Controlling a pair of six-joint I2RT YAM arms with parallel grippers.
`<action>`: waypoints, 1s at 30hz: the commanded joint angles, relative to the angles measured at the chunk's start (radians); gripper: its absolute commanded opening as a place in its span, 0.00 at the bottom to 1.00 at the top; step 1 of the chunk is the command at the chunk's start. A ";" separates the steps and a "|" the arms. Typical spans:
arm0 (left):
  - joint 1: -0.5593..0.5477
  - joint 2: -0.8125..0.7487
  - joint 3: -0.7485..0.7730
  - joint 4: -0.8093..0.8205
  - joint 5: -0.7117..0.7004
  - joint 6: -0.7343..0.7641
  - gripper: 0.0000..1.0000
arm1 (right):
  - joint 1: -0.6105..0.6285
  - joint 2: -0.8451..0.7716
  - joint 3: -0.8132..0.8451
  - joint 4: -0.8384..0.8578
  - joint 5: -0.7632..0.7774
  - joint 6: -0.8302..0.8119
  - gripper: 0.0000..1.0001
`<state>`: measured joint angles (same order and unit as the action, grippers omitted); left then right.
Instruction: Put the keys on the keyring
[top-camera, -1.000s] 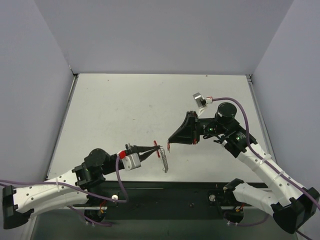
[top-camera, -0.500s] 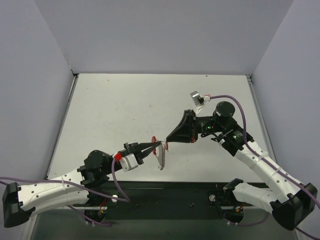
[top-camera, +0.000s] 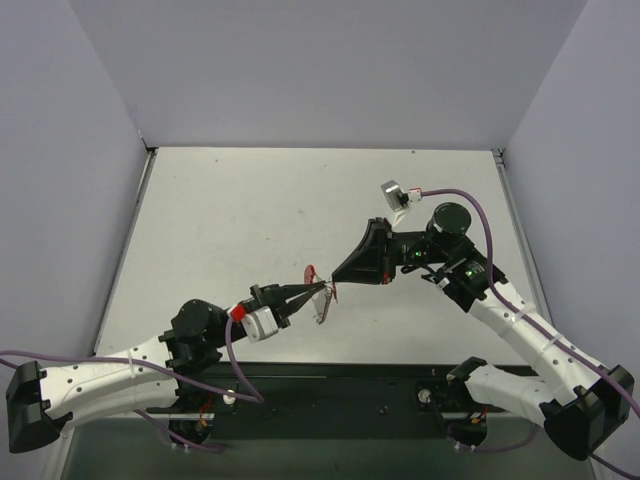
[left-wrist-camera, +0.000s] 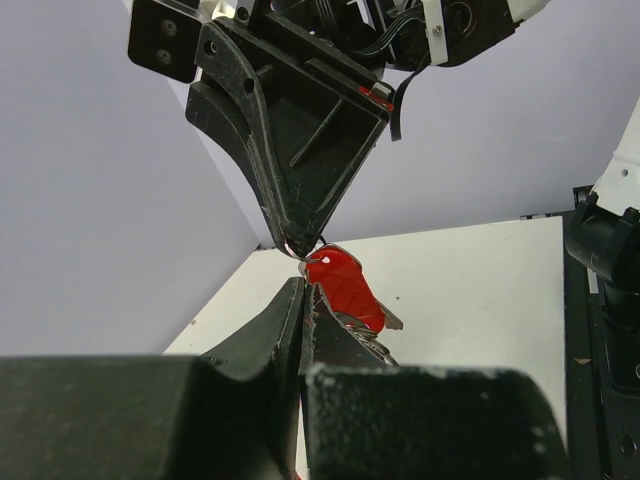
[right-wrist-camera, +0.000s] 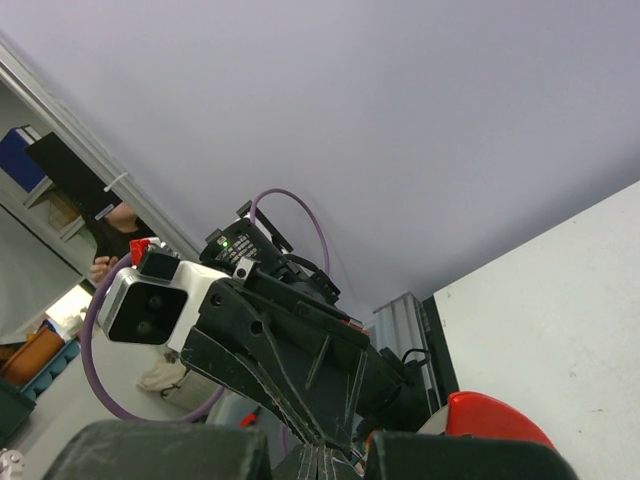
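Arms rise from the near edge of the bench (top-camera: 250, 210) and lean toward each other, and you find their tips meeting high above the bench's near middle.

Your left tool (top-camera: 320, 289) reaches in from the near left. Its fingers are pressed almost together, pinching the keyring (left-wrist-camera: 340, 287). The ring's red part stands up just past the fingertips, while the silver chain (top-camera: 320, 308) hangs below the tool, clear of the surface as far as the top view shows.

Just beyond, your right tool (top-camera: 335, 287) comes down from the far right, pointing at the left one. Its fingers are pressed fully together, and its tips stand right at the top of the red part, touching or nearly so. From the left wrist you see a thin silver sliver (left-wrist-camera: 297, 247) at those tips, but you cannot tell whether it is a key.

Farther back, the pale bench runs to plain grey walls (top-camera: 320, 70).
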<state>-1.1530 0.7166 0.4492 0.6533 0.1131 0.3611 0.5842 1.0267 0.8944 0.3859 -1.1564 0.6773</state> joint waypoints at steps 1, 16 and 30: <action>-0.007 -0.014 0.032 0.078 0.013 -0.005 0.00 | 0.006 0.001 0.021 0.082 -0.008 -0.012 0.00; -0.005 -0.017 0.020 0.150 0.008 -0.045 0.00 | 0.003 0.004 0.014 0.077 0.003 -0.021 0.00; -0.007 -0.020 0.022 0.166 0.045 -0.054 0.00 | 0.003 0.012 0.009 0.073 0.012 -0.022 0.00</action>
<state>-1.1530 0.7158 0.4492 0.7074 0.1120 0.3229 0.5842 1.0286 0.8944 0.3943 -1.1557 0.6773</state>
